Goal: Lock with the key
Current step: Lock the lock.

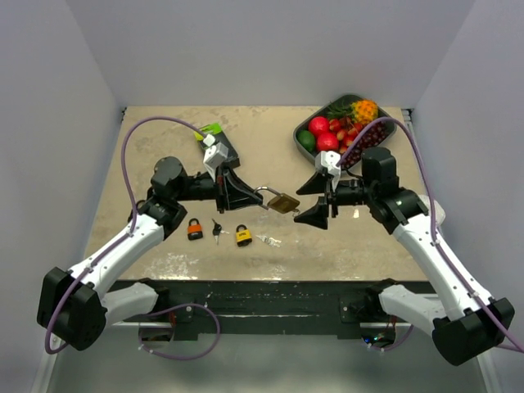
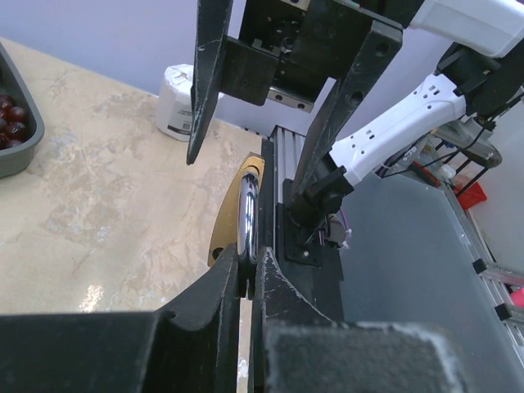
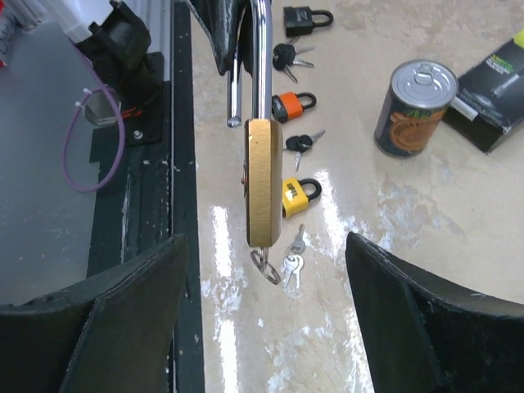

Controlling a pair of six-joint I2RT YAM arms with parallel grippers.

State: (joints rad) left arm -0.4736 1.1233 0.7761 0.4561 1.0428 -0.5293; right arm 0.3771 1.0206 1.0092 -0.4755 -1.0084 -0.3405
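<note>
The left gripper [image 1: 255, 196] is clamped on the shackle [image 3: 262, 57] of the brass padlock [image 3: 264, 180], holding it in the air over the middle of the tabletop [image 1: 368, 246]. The right gripper [image 1: 311, 201] faces it with its jaws spread wide, one on each side of the lock's body and touching nothing.

The task looks to be at an early-to-middle stage. The padlock is lifted and presented, but it is not yet locked: the shackle's short leg hangs free of the body. A small ring [image 3: 264, 266] dangles from the underside, which suggests a key sits in the keyway (the key itself is hidden from every view). By my reading, what is left is to take hold of the body or key, press the shackle home and turn.

Counted, from large to small:
- One fruit tray [image 2: 15, 151] in the far right corner.
- One black box [image 3: 491, 102] and one tin can [image 3: 413, 106], both toward the far left.
- Four padlocks: the brass one, plus a black [image 3: 307, 18], an orange [image 3: 295, 105] and a yellow [image 3: 299, 195] in a row near the near edge.
- Three loose key bunches among those locks: two black-headed [image 3: 288, 56] [image 3: 299, 143] and one silver [image 3: 291, 264].
</note>
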